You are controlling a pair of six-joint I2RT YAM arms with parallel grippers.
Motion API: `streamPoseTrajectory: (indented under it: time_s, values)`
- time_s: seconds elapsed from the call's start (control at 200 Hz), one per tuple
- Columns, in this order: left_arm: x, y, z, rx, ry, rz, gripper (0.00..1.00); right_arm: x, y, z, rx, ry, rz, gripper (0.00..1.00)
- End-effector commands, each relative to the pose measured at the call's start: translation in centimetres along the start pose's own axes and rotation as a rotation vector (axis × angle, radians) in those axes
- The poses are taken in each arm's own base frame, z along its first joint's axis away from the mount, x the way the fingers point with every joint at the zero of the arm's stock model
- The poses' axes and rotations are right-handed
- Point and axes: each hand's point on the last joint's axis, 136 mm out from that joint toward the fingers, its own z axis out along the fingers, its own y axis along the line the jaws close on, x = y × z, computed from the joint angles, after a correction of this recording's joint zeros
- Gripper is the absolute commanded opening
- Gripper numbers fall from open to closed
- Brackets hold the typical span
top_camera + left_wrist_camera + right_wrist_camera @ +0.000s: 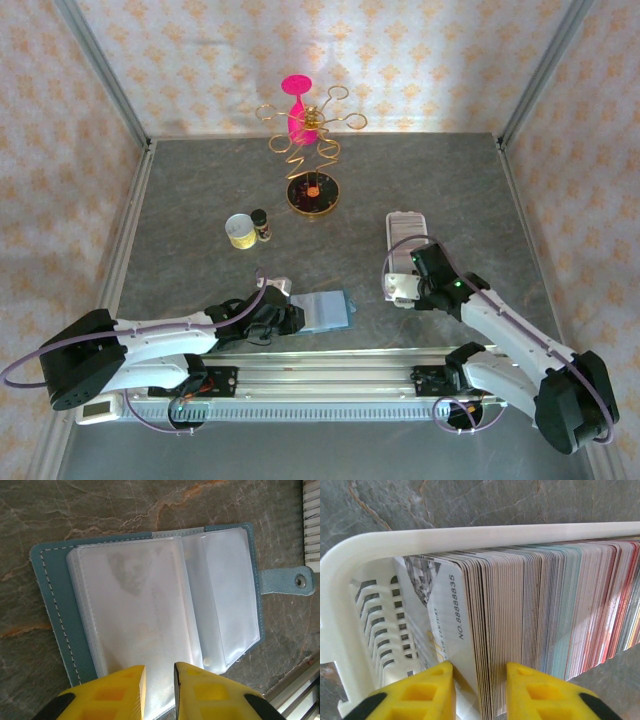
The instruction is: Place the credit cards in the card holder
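Both arms sit on the base rail (330,362). The left arm (160,342) and right arm (505,330) have white link shells and black joint housings. A purple cable (25,362) loops out past each rail end. Green LED (457,284) lit on the right arm, beyond the rail. Left gripper (159,675) and right gripper (480,675) have yellow moulded fingers (120,692) with square pockets and black backing.

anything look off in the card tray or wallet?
Minor: in the white tray, the front card looks tilted away from the packed cards behind it, toward the tray's empty end. The teal wallet lies open and flat; no damage visible.
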Motion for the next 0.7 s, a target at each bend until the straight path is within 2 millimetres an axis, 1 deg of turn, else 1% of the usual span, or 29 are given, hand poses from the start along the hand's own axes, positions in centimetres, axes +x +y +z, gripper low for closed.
streamPoseTrajectory:
  time_s: [0.0,0.07,0.15,0.19,0.245,0.41,0.596,0.696]
  values:
    - [0.4,1.3,0.2,-0.05,0.001,-0.006,0.22,0.1,-1.8,-0.7,0.066,0.01,0.021,0.2]
    - [0.4,1.3,0.1,-0.051,-0.001,-0.006,0.22,0.1,-1.9,-0.8,0.067,0.008,0.024,0.19]
    - [0.3,1.3,0.1,-0.05,-0.004,-0.007,0.21,0.1,-1.9,-1.0,0.067,0.007,0.025,0.16]
    - [0.3,1.3,0.1,-0.05,-0.005,-0.008,0.21,0.0,-1.9,-1.1,0.066,0.005,0.026,0.12]
    - [0.3,1.3,0.1,-0.051,-0.004,-0.008,0.21,0.0,-1.9,-1.2,0.064,0.003,0.029,0.11]
    - [0.4,1.4,0.1,-0.054,-0.002,-0.007,0.2,0.0,-2.0,-1.7,0.069,0.0,0.033,0.0]
    - [0.1,1.5,-0.1,-0.064,-0.017,-0.008,0.2,-0.2,-1.9,-2.6,0.054,-0.017,0.052,0.0]
    - [-0.1,1.4,-0.3,-0.067,-0.026,-0.002,0.2,-0.3,-1.5,-3.3,0.028,-0.032,0.075,0.0]
